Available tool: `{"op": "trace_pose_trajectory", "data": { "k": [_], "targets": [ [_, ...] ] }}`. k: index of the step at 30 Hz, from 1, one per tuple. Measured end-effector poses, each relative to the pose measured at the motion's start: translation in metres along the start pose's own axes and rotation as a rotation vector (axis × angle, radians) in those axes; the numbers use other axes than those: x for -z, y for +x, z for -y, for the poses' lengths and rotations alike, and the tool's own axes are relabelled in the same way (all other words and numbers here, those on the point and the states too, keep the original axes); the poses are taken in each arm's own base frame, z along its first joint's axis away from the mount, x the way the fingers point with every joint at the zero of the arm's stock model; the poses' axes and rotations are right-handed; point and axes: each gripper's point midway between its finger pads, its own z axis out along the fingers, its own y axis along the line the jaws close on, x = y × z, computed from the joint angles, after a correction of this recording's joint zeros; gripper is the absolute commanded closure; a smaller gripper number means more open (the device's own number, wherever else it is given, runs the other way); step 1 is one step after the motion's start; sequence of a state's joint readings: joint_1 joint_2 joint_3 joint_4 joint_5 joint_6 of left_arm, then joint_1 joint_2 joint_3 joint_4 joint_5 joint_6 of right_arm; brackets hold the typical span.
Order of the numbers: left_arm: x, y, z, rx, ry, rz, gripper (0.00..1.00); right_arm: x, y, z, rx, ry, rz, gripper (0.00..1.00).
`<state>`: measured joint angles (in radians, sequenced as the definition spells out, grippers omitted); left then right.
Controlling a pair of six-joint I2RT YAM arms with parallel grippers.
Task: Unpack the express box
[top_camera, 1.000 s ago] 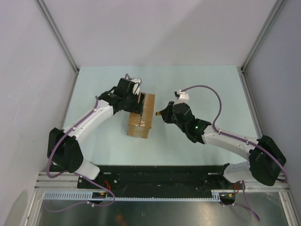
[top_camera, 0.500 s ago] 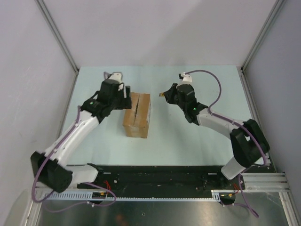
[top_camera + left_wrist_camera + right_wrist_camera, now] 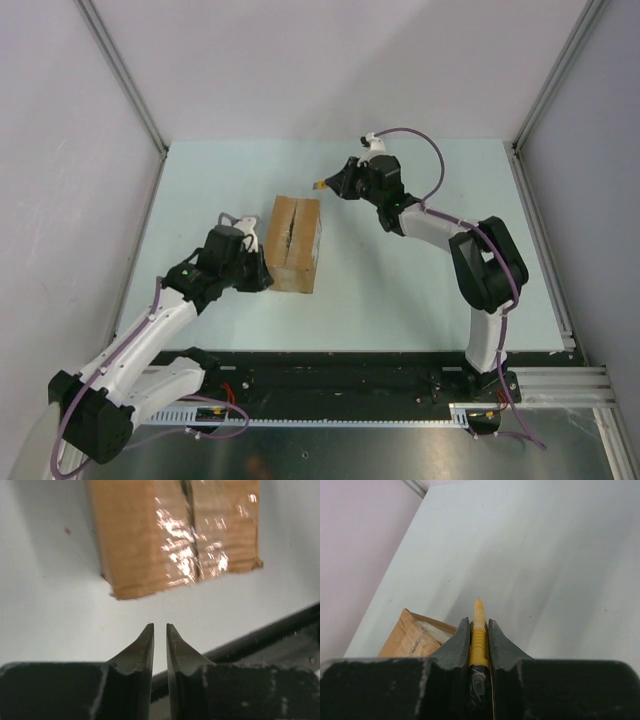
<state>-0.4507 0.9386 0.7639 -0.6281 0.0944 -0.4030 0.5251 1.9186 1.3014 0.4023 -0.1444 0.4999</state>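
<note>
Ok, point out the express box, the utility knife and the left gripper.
express box (image 3: 281,240): top external view, on the top flap left of the slit.
utility knife (image 3: 479,639): right wrist view, on its yellow ribbed body.
left gripper (image 3: 160,627): left wrist view, midway between its fingertips.

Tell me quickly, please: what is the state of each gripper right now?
Left gripper: nearly closed, holding nothing.
Right gripper: closed on the yellow utility knife.

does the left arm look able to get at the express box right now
Probably yes. The left tool sits just short of the express box, only bare table between them. Its jaws are nearly closed, so grasping would need them opened.
</note>
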Motion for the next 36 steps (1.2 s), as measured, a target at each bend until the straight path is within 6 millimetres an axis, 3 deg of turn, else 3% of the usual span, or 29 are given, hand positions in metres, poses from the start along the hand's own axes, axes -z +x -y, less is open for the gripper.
{"op": "trace_pose_trajectory", "data": {
  "k": [3,10,15,19,25,36],
  "targets": [
    [-0.003,0.025,0.014,-0.029,0.075,-0.088,0.80,-0.006,0.006,-0.009,0.005,-0.086,-0.050,1.00],
    [-0.024,0.025,0.004,-0.044,-0.012,-0.152,0.79,0.002,0.029,-0.009,0.003,-0.146,-0.185,1.00],
    [-0.037,0.008,-0.008,-0.024,-0.110,-0.150,0.80,0.013,0.047,0.001,0.030,-0.107,-0.275,1.00],
    [-0.040,-0.009,-0.020,0.027,-0.178,-0.114,0.80,0.026,0.042,0.002,0.070,-0.069,-0.296,1.00],
    [-0.043,-0.028,-0.048,0.109,-0.284,-0.091,0.80,0.046,0.042,-0.011,0.157,-0.014,-0.324,1.00],
    [-0.054,-0.071,-0.098,0.170,-0.459,-0.069,0.80,0.075,0.076,-0.049,0.288,0.192,-0.339,1.00]
  ]
}}
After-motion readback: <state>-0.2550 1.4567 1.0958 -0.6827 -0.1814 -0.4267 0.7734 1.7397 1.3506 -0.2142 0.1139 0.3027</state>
